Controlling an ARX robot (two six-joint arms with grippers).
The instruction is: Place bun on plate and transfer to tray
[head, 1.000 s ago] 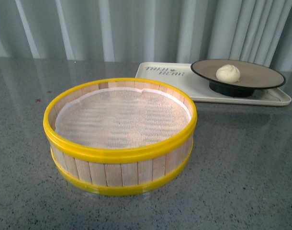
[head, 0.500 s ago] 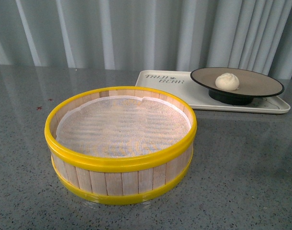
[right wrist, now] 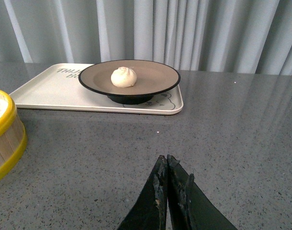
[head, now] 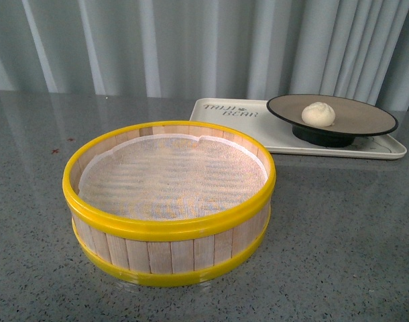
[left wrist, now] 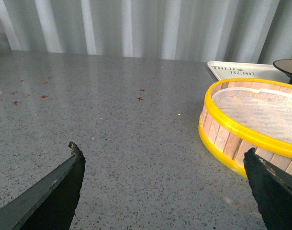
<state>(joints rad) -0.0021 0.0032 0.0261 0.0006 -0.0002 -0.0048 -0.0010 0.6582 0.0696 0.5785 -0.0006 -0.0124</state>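
Note:
The cream-white bun [head: 318,113] [right wrist: 123,76] sits on the black-rimmed tan plate [head: 365,114] [right wrist: 155,76]. That plate stands on the cream tray [head: 221,114] [right wrist: 50,86] at the back right of the table. Neither arm appears in the front view. My right gripper [right wrist: 166,158] is shut with nothing in it, over bare tabletop short of the tray. My left gripper [left wrist: 162,151] is open and empty above the table, beside the steamer basket.
A round wooden steamer basket [head: 171,258] [left wrist: 222,139] with yellow rims and a white cloth liner stands in the middle of the grey speckled table. A pleated curtain hangs behind the table. Small red specks [left wrist: 140,98] dot the tabletop at the left.
Between one second and half a second ago the front view shifted, so basket and tray sit lower in frame. Since then nothing has visibly moved.

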